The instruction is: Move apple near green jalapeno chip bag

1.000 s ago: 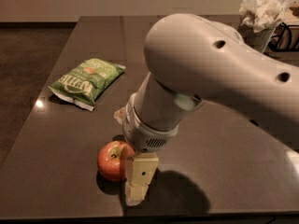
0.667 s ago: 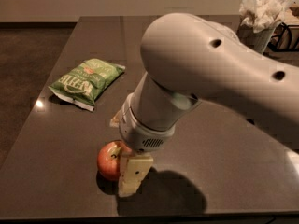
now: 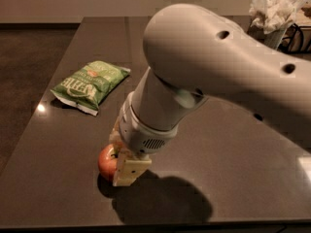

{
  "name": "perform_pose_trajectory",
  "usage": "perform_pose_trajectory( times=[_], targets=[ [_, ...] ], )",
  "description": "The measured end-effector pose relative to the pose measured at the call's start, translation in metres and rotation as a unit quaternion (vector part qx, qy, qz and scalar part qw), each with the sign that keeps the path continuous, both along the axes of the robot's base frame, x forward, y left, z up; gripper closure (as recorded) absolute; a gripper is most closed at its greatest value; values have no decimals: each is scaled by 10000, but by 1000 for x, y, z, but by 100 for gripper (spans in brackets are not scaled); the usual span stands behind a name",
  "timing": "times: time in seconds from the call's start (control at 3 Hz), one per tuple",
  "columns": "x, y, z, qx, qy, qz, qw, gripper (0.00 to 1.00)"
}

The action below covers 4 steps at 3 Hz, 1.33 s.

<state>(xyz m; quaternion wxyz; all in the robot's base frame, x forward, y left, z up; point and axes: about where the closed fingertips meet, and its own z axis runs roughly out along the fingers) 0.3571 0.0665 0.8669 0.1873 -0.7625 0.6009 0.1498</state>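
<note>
The red apple (image 3: pixel 106 163) sits on the dark table (image 3: pixel 233 149) near its front edge, left of centre. My gripper (image 3: pixel 122 160) comes down from the big white arm and is right at the apple, covering its right side. The green jalapeno chip bag (image 3: pixel 90 84) lies flat on the table's left side, well behind the apple and apart from it.
A wire basket with crumpled white paper (image 3: pixel 277 13) stands at the back right corner. The table's left edge (image 3: pixel 43 110) runs close to the bag, with dark floor beyond. The white arm (image 3: pixel 218 67) hangs over the middle of the table.
My gripper has moved left and now covers more of the apple's right side. The apple has shifted slightly left and the bag has stayed where it was.
</note>
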Motion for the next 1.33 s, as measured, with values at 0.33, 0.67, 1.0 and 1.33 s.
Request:
perform_pose_trajectory(
  times=[0.33,0.67,1.0,1.33],
  targets=[
    [23,9,14,50,-66,-223,9997,88],
    [54,23,25,121,-174,-537,9983,100],
    [91,39,26,168,-297,-856,9957,100],
    [120,50,19,195,-370,-1077,9933,100]
  ],
)
